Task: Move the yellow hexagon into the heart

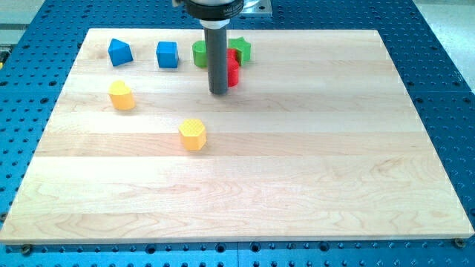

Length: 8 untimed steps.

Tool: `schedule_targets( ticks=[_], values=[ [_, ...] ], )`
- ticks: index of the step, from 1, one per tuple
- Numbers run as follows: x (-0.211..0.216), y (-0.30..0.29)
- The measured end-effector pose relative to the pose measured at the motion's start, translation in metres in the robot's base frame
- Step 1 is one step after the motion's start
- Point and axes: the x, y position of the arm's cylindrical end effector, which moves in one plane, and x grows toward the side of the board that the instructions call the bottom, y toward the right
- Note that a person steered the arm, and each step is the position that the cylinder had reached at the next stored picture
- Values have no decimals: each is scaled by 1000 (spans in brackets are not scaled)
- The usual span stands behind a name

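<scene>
The yellow hexagon (192, 134) lies on the wooden board, left of centre. The yellow heart (122, 96) lies up and to the left of it, well apart from it. My tip (218, 92) rests on the board above and slightly right of the hexagon, with a clear gap between them. The tip stands right beside a red block (234, 72), which the rod partly hides.
Along the view's top stand a blue block with a pointed top (119, 52), a blue cube (168, 54), a green round block (200, 53) and a green star (242, 49). The board (297, 170) lies on a blue perforated table.
</scene>
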Motion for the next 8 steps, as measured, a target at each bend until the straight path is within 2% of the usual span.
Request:
schedule_targets(
  ticks=[1,2,3,4,5,6,7,8],
  values=[
    [67,23],
    [112,15],
    [105,-46],
    [130,-83],
    [157,-85],
    [119,-120],
    [59,-122],
    [60,-109]
  ],
)
